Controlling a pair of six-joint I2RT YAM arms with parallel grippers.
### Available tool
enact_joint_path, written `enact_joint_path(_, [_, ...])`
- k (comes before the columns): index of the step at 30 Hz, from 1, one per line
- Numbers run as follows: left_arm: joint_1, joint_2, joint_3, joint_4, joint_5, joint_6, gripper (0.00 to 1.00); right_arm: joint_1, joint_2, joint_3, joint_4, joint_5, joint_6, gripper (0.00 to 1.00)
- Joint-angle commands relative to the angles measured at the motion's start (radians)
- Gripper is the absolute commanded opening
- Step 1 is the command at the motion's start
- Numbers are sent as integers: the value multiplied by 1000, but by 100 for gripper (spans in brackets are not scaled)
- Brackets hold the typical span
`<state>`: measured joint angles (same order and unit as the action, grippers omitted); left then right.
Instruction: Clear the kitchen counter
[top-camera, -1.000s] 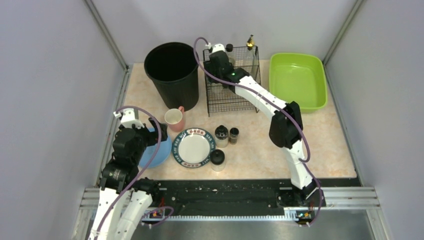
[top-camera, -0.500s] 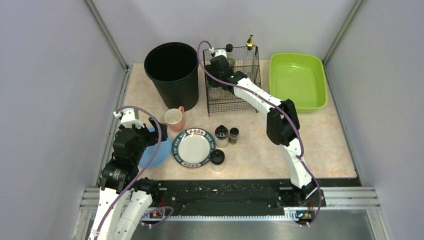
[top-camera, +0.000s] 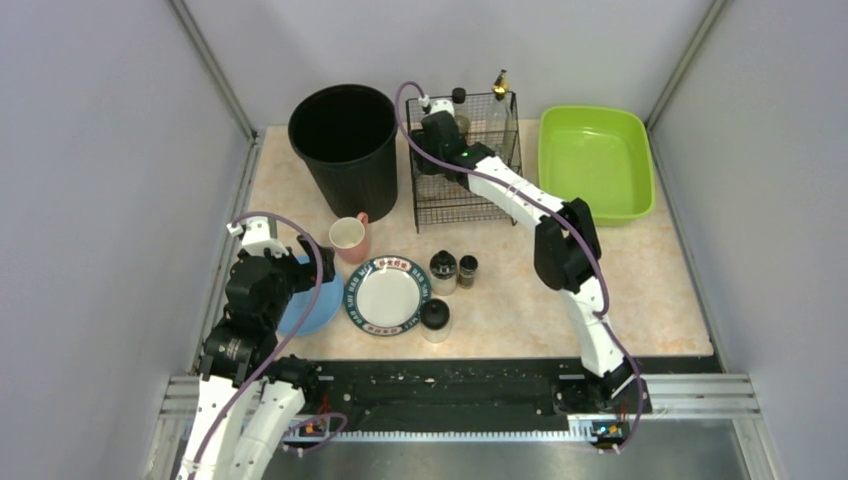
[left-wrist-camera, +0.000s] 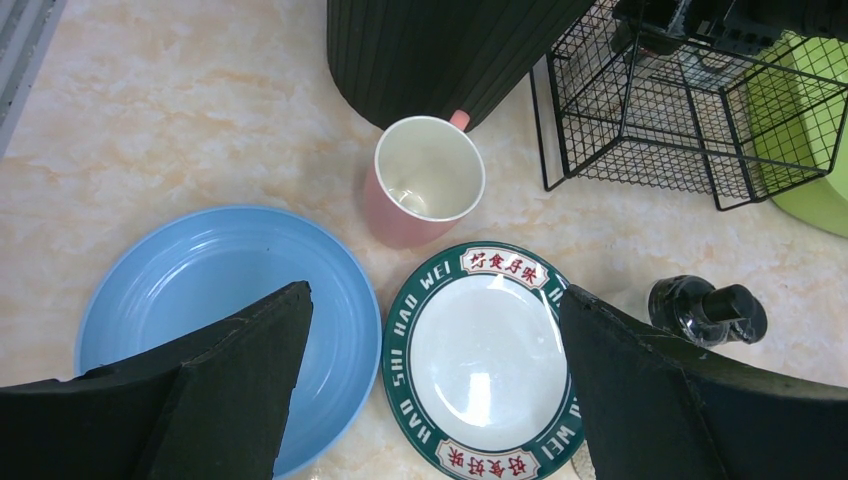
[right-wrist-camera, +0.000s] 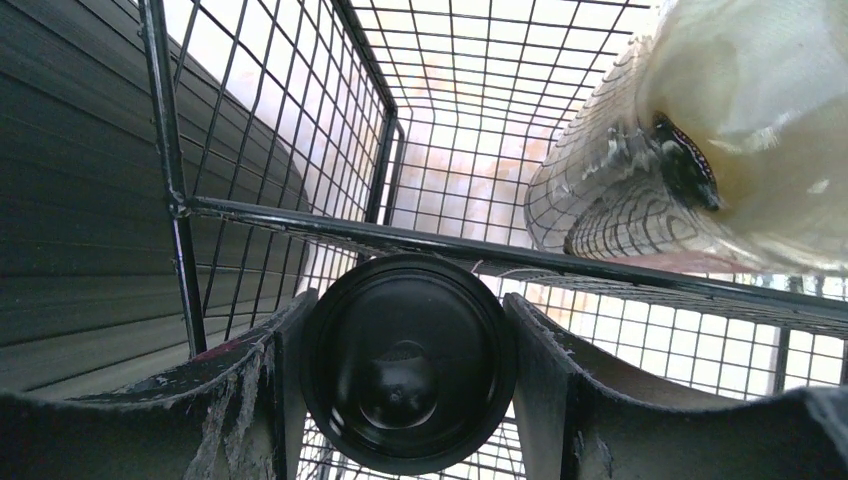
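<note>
Over the past second the right arm has folded in: its elbow now sits slightly further left and toward the back, while the wrist has moved a little toward the right and the near side above the back-left corner of the wire basket. The purple cable looping off the wrist has swung right with it. Nearly all of this displacement fell in the first half-second. Whether the right gripper and the black round cap clamped in it have also changed height cannot be judged, as the wrist hides them from above.
</note>
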<state>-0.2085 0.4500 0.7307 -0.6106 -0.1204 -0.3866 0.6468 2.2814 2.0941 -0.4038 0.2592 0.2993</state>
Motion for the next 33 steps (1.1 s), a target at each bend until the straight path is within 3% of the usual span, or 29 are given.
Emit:
enact_joint_path(1, [-2, 1, 1, 13, 2, 14, 98, -17, -119, -14, 80, 20, -23, 63])
enact_joint_path(6, [-2, -1, 0, 13, 3, 13, 98, -15, -219, -54, 94, 31, -43, 72])
enact_joint_path(11, [-2, -4, 0, 12, 1, 12, 98, -14, -287, -84, 98, 35, -63, 88])
enact_joint_path(17, [-2, -6, 0, 9, -2, 11, 98, 5, -412, -192, 103, 40, -103, 88])
enact_joint_path(27, [-2, -13, -2, 12, 4, 11, 98, 80, -787, -621, 105, -40, -167, 88])
enact_joint_path(33, [-2, -14, -1, 13, 6, 11, 98, 149, -930, -808, 71, -88, -184, 87])
